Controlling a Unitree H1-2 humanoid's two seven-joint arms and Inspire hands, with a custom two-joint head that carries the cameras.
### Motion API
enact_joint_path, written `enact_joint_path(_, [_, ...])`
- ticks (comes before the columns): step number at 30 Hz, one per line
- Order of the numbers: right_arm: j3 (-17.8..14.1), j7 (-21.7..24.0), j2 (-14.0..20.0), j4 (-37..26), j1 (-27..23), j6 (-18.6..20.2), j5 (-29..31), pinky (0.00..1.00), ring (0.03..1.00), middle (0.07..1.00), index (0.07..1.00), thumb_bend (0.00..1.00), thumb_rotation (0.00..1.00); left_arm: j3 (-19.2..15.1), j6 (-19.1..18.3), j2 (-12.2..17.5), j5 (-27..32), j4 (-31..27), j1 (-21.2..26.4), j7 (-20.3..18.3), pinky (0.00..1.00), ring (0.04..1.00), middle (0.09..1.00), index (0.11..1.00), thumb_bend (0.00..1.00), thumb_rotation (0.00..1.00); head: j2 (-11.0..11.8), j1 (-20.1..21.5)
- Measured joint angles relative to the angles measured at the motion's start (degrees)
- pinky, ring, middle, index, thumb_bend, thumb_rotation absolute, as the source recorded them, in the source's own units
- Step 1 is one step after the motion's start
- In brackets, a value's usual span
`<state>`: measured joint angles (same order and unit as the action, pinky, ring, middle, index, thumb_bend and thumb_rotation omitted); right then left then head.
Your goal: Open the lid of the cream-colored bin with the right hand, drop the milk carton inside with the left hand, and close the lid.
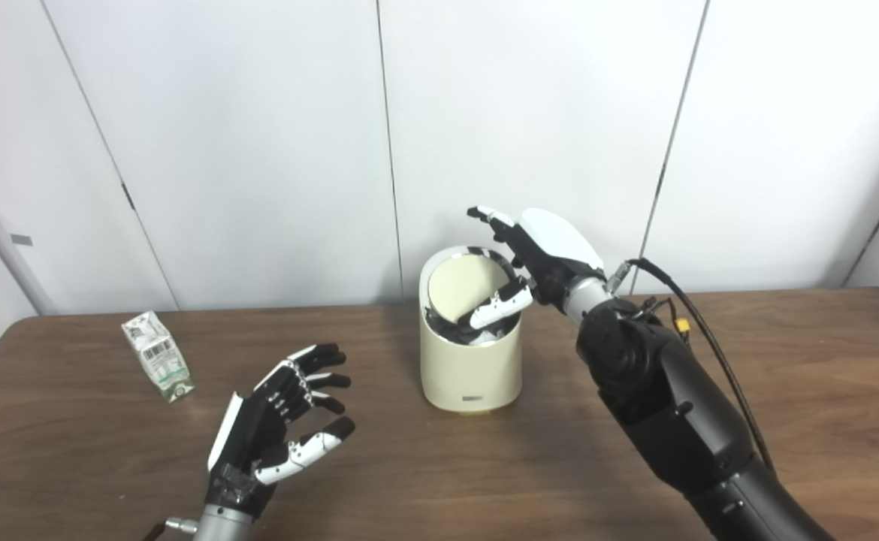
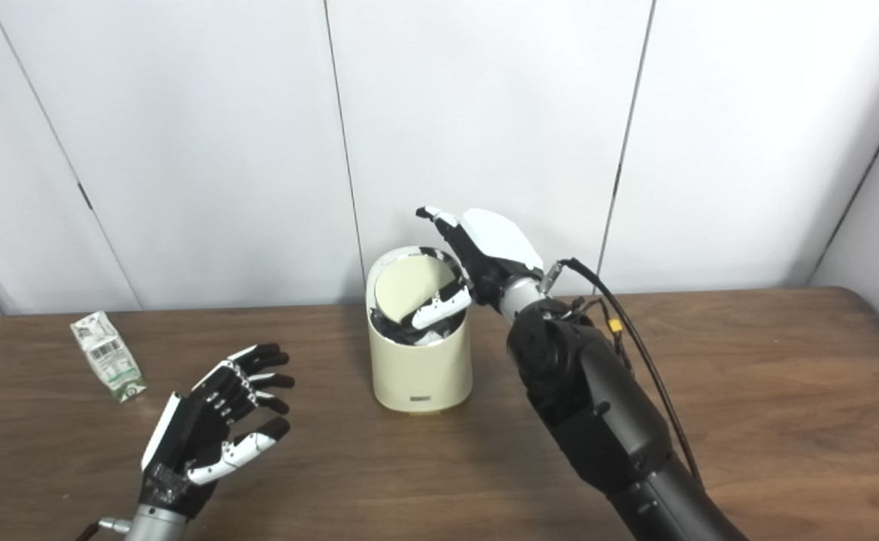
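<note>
**Lid still closed, carton not yet picked**

Cream bin (image 1: 471, 361) stood mid-tabletop (image 1: 439, 466), near the back wall. Lid (image 1: 460, 289) lay shut in the bin's top, outer face toward the cameras. Right robot hand (image 1: 530, 263) was at the rim: thumb over the closed lid's front edge, fingers in the air above, neither propping it nor clamping it.

Left robot hand (image 1: 278, 421) hovered over the tabletop, palm toward the bin, fingers half curled, holding nothing. Milk carton (image 1: 158, 355) sat upright, slightly tilted, at the left rear of the tabletop, well apart from the bin and from that hand.

Judgement: opening step not yet done. Next move calls for the right hand to open the lid.
</note>
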<state>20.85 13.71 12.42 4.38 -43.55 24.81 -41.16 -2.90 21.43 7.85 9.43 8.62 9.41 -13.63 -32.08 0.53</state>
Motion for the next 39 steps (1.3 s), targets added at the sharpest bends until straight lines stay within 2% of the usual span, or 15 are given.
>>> enact_joint_path(10, [0.6,1.4,-0.3,0.3,-1.1,1.6,-3.0,0.64,0.841,0.929,0.911,0.91,0.23,0.2,-0.7,-0.1,0.1,-0.4,-0.2,-0.1,0.55,0.696,0.792,0.807,0.69,0.16,-0.3,-0.1])
enact_joint_path(15, [0.3,1.6,-0.6,0.7,-1.2,1.6,-3.6,0.63,0.830,0.923,0.907,0.90,0.25,0.2,-0.7,-0.1,0.1,-0.5,-0.3,0.0,0.56,0.696,0.787,0.803,0.69,0.16,-0.2,-0.1])
enact_joint_path(19, [-1.2,1.1,-1.0,1.2,-1.0,1.4,-2.1,0.67,0.853,0.906,0.892,0.85,0.28,0.2,-0.7,-0.1,0.1,-0.5,-0.3,-0.1,0.55,0.696,0.787,0.801,0.70,0.16,-0.2,0.1])
enact_joint_path(22, [-3.1,0.3,-1.5,1.4,-0.5,1.4,-0.4,0.73,0.873,0.908,0.887,0.83,0.29,0.2,-0.7,-0.2,0.2,-0.5,-0.3,-0.1,0.56,0.699,0.789,0.802,0.70,0.16,0.0,0.3])
enact_joint_path(27, [-6.1,-1.2,-2.0,1.4,-0.5,1.3,2.5,0.73,0.878,0.920,0.895,0.81,0.29,0.2,-0.9,-0.2,0.2,-0.5,-0.3,0.0,0.56,0.693,0.783,0.802,0.69,0.15,0.1,0.3])
enact_joint_path(33, [-6.4,-3.3,-2.3,1.5,-0.5,0.7,3.6,0.71,0.866,0.906,0.880,0.81,0.28,0.3,-0.9,-0.2,0.0,-0.5,-0.3,0.1,0.57,0.699,0.786,0.801,0.70,0.16,0.0,0.2])
enact_joint_path(39, [-5.9,-3.7,-2.2,1.9,-0.5,0.9,3.4,0.70,0.850,0.898,0.870,0.83,0.26,0.3,-1.6,-0.4,-0.1,-0.9,-0.5,0.4,0.56,0.694,0.780,0.796,0.68,0.13,-0.2,0.0])
